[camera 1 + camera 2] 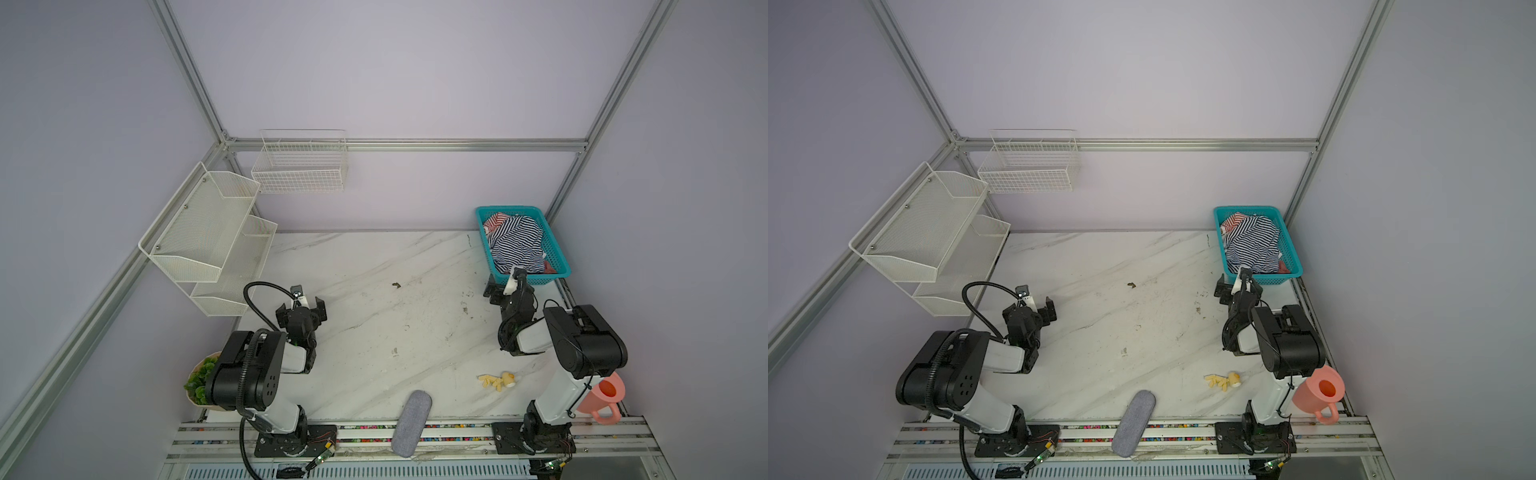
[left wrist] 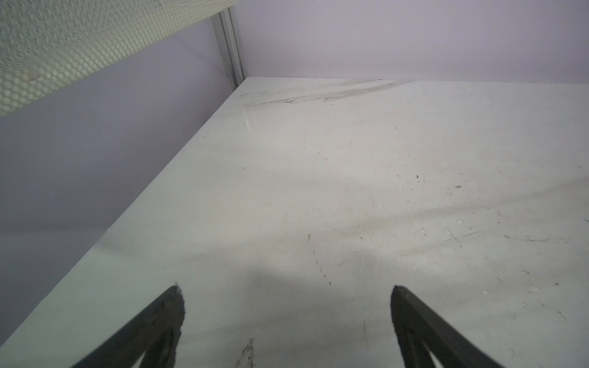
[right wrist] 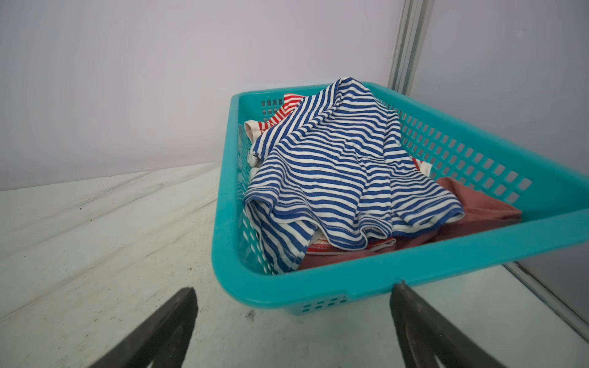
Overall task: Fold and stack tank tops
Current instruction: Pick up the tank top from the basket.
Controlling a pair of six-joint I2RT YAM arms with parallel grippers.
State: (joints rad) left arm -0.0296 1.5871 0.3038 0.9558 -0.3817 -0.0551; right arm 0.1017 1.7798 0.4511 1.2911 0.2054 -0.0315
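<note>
Grey case (image 1: pixel 411 424): lower middle of a top view, overhanging the front edge of the bench (image 1: pixel 374 270); a shirt swept this way could knock it off.
Pale toy bits (image 1: pixel 498 380): lower right, on open bench; a fold laid over them would lump.
Left pincer (image 2: pixel 287 291): lower left, released and empty, over bare bench, well apart from the basket; probably too far off to help at once if a shirt comes out bunched.
Right pincer (image 3: pixel 294 290): released, empty, just short of the near rim; a low reach could strike the rim and shove the basket.
Basket (image 1: pixel 559 266): right of centre, in the far bench corner.
Navy striped top (image 3: pixel 334 165): crumpled on top of the heap in the basket; a deep pinch may catch two layers.
Plain reddish cloth (image 3: pixel 471 207): beneath it, near the rim; easily grabbed by mistake.
Red striped top (image 3: pixel 283 111): mostly buried, showing at the far end; likely to drag out tangled.
</note>
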